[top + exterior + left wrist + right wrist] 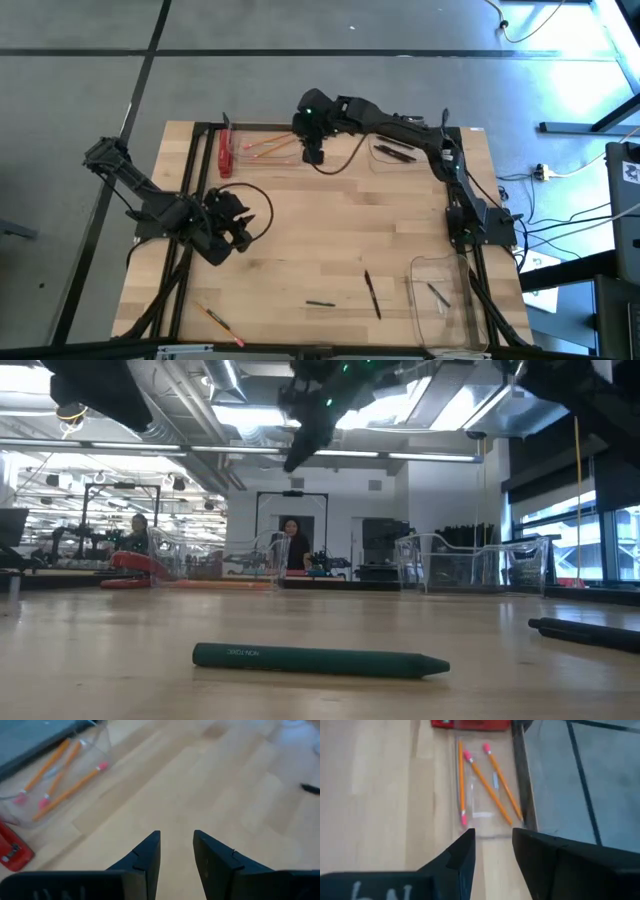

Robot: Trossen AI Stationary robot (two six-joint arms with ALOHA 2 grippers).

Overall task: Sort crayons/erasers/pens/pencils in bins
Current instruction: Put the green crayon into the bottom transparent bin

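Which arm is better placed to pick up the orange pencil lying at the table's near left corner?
Left. The left gripper hovers empty on that side, nearer the loose pencil; the right gripper is far off.

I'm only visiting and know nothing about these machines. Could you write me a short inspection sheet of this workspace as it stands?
Surface: pale wooden table.
Job's things: three orange pencils in a clear plastic bin; one black pen and one orange pencil loose on the table.
Clutter: red stapler; green crayon.
Grippers: right tool open above the pencil bin; left tool open, waiting over the table's left side.
Cables: black loop by the left arm.
Surroundings: people in the room behind.
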